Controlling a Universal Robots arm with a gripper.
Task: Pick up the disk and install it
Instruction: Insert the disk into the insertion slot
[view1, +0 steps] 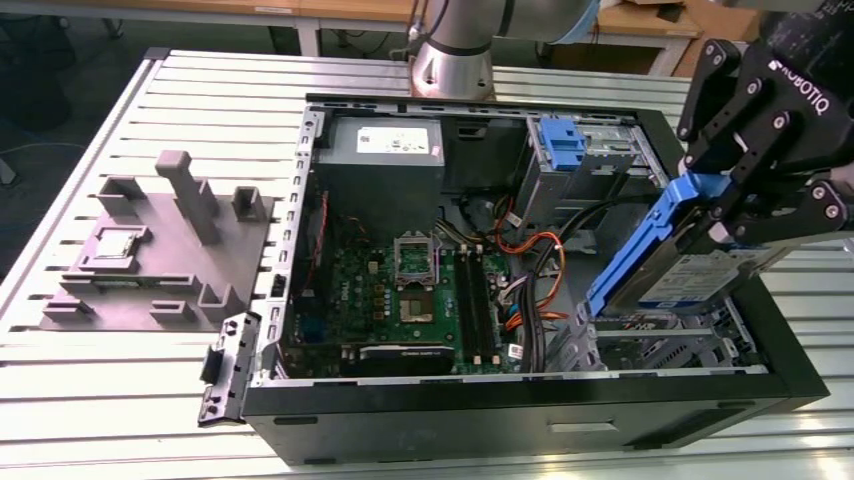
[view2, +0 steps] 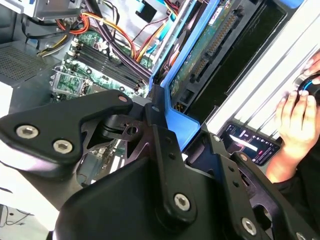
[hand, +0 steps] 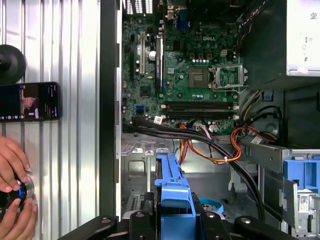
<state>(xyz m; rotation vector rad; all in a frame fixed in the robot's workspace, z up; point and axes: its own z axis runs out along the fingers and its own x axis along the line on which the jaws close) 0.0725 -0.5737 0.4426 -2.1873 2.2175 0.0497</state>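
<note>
My pincer (view1: 723, 212) is clamped on the blue-framed disk (view1: 687, 278), which hangs tilted just above the drive cage (view1: 661, 345) at the exterior view's right end of the open computer case (view1: 534, 405), with the motherboard (view1: 414, 290) beside it, all on the slatted surface (view1: 120, 400).

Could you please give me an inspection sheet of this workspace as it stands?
Surface: slatted metal table, bearing an open computer case.
Job's things: the disk, tilted over the drive bay at the exterior view's right.
Clutter: grey fixture block; phone.
Grippers: gripper, fingers shut on the disk.
Cables: orange and black cables loose inside the case.
Surroundings: a person's hand on the table near the phone; wooden benches behind.
</note>
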